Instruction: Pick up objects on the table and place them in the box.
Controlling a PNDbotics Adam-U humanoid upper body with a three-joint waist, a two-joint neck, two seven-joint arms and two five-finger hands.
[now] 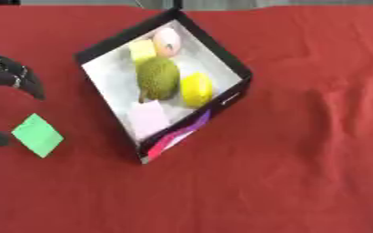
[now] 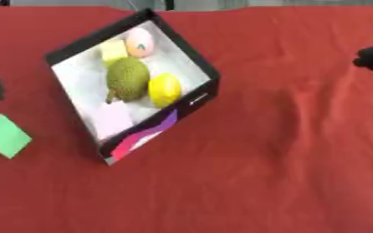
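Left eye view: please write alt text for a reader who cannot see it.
A black box sits askew on a red tablecloth, holding a green spiky fruit, a lemon, a peach and pale blocks. A green card lies left of it, near the left hand.

We see a wrinkled red cloth (image 1: 301, 136) covering the table, with grey floor beyond its far edge.

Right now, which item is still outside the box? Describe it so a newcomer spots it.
Find the black-walled box on the red cloth. Look left of it, toward the left hand. The flat green square lies alone on the cloth, the only loose item.
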